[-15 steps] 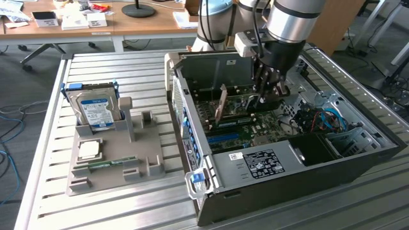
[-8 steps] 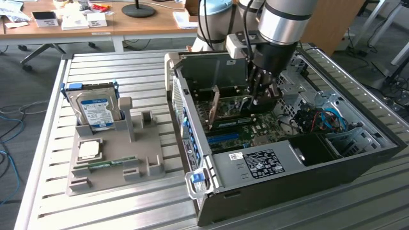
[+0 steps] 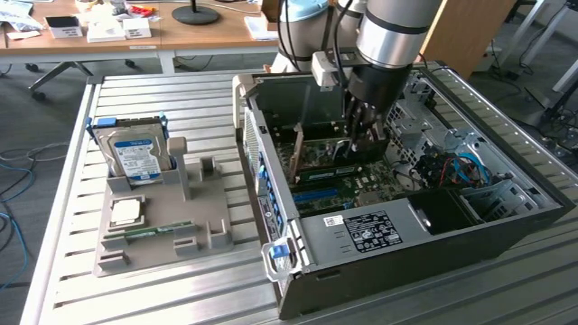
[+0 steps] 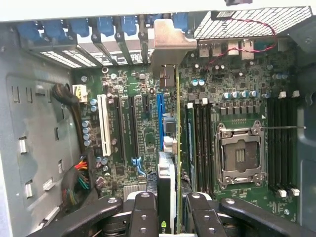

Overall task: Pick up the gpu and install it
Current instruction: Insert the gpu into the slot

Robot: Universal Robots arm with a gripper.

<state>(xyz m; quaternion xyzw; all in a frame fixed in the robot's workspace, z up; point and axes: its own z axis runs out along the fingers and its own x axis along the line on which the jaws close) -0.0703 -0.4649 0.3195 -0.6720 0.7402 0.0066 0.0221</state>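
- The gpu (image 4: 166, 187) stands on edge inside the computer case (image 3: 470, 250), centre-right in the exterior view, above the motherboard (image 4: 148, 128) slots.
- Its metal bracket (image 4: 170, 44) sits near the case's rear wall.
- The gripper (image 4: 170, 217) is clamped on the card's upper edge.
- A hard drive (image 3: 135, 156) stands in a grey holder (image 3: 181, 223) on the exterior view's left.

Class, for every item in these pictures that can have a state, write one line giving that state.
gripper: shut on the gpu.
gpu: gripped, standing on edge inside the computer case; seated or not, cannot tell.
computer case: lying on its side, open.
hard drive: upright in the grey holder.
CPU socket: empty.
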